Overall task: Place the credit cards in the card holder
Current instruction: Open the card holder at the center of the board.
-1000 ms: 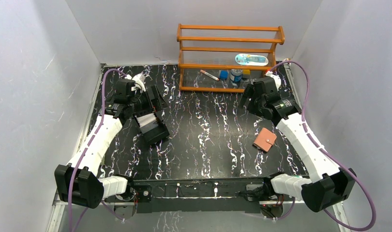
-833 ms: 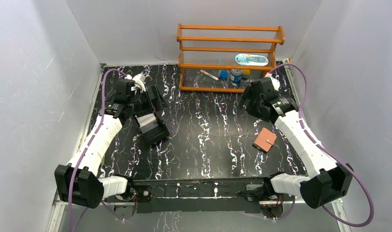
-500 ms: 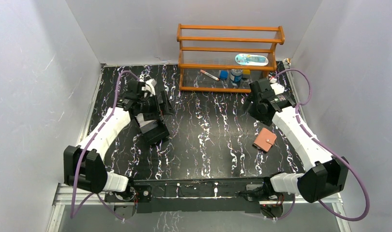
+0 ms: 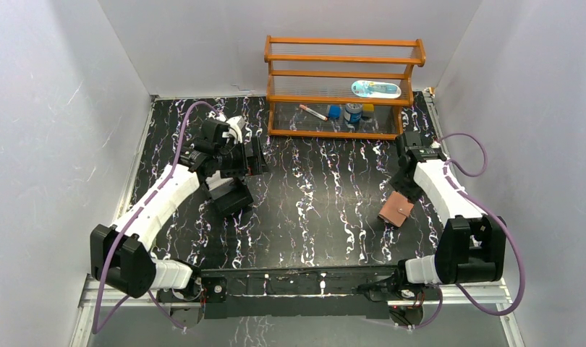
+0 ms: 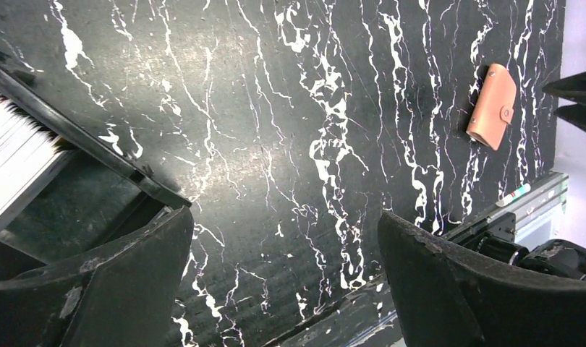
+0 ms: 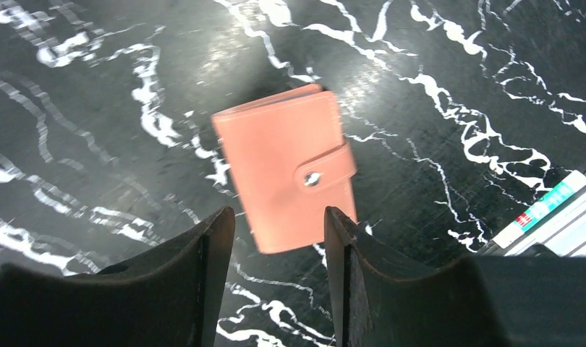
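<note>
The card holder (image 4: 396, 210) is a shut tan-brown wallet with a snap tab. It lies flat on the black marbled table at the right, and shows in the left wrist view (image 5: 492, 107) and the right wrist view (image 6: 286, 166). My right gripper (image 4: 404, 189) hovers just above it, open and empty (image 6: 279, 213), with its jaws either side of the wallet's near edge. The credit cards (image 4: 218, 181) stand as a pale stack in a black tray (image 4: 234, 200) at the left, seen again in the left wrist view (image 5: 11, 166). My left gripper (image 4: 252, 160) is wide open and empty (image 5: 284, 217), at the back of the tray.
A wooden shelf rack (image 4: 344, 59) stands at the back with a bottle, a marker and small jars on it. White walls close in the table on three sides. A metal rail (image 4: 290, 278) runs along the near edge.
My right gripper swung down from near the rack to just over the card holder. My left gripper moved slightly right, still at the back of the tray.
</note>
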Tool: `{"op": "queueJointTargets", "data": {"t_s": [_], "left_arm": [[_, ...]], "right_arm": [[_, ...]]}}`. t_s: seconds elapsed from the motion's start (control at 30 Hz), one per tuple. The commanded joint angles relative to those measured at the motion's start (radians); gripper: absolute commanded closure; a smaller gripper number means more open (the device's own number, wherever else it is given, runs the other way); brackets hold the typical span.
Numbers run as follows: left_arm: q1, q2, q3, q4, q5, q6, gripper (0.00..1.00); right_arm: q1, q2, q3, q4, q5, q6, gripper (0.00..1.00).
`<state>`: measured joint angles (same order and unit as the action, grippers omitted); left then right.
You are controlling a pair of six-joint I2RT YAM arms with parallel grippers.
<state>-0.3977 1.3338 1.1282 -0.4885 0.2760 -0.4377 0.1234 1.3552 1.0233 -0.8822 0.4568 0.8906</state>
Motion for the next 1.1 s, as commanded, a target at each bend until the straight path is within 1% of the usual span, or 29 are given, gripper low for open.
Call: {"op": "queueJointTargets", "data": {"t_s": [0.0, 0.13, 0.37, 0.83, 0.93, 1.07], "left_arm": [[-0.001, -0.043, 0.021, -0.043, -0.041, 0.025, 0.01], [-0.001, -0.041, 0.021, -0.065, -0.059, 0.025, 0.01], [-0.002, -0.071, 0.015, -0.069, -0.076, 0.031, 0.01], [-0.001, -0.111, -0.001, -0.080, -0.115, 0.022, 0.01], [-0.001, -0.119, -0.004, -0.082, -0.116, 0.016, 0.01], [-0.001, -0.133, -0.003, -0.090, -0.124, 0.011, 0.01]], "right_arm": [[-0.057, 0.007, -0.053, 0.066, 0.015, 0.035, 0.44], [-0.078, 0.035, -0.089, 0.083, 0.011, 0.055, 0.47], [-0.083, 0.067, -0.127, 0.131, 0.010, 0.040, 0.52], [-0.083, 0.119, -0.209, 0.178, -0.015, 0.005, 0.54], [-0.083, 0.129, -0.218, 0.181, -0.019, -0.015, 0.62], [-0.079, 0.106, -0.225, 0.200, -0.035, -0.059, 0.79]]}}
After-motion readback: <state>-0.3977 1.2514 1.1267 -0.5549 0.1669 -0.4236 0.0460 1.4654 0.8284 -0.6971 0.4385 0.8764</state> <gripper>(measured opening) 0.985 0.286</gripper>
